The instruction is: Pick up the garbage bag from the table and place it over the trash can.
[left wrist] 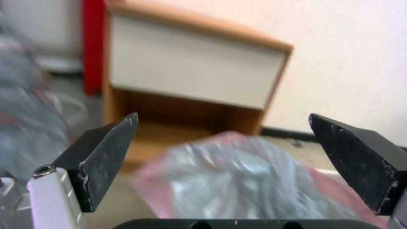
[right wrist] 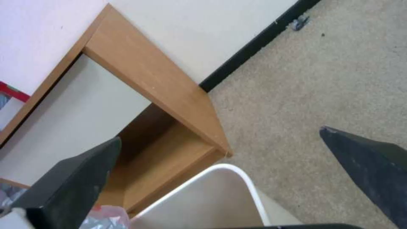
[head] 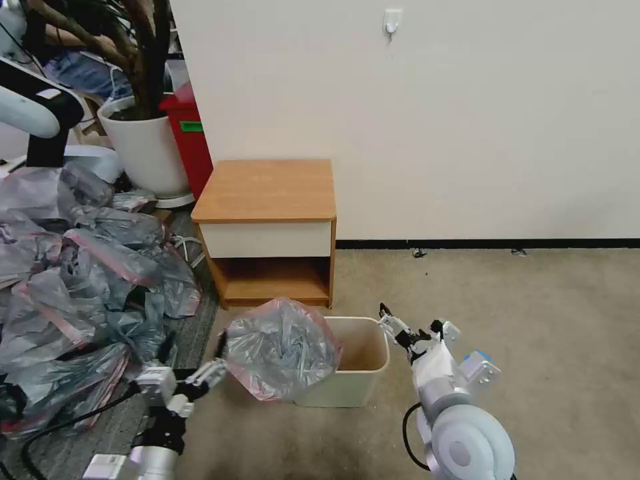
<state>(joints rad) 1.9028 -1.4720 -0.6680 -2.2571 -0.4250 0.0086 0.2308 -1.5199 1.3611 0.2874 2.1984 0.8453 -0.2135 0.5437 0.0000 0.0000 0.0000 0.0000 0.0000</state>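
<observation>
The garbage bag [head: 280, 350], grey with a pink rim, sits puffed up over the left part of the cream trash can [head: 363, 357]; the can's right half stands uncovered. My left gripper [head: 217, 360] is open at the bag's left edge. In the left wrist view the bag [left wrist: 246, 178] lies just beyond that gripper [left wrist: 223, 117], whose fingers are spread wide. My right gripper [head: 410, 323] is open beside the can's right rim [right wrist: 250, 181], holding nothing. The table [head: 267, 193] stands behind the can with a bare top.
A big heap of grey-pink bags [head: 80, 280] covers the floor to the left. A white plant pot [head: 147, 150] and a red bin [head: 190, 137] stand behind the heap. Open carpet [head: 533, 320] stretches to the right, up to the wall.
</observation>
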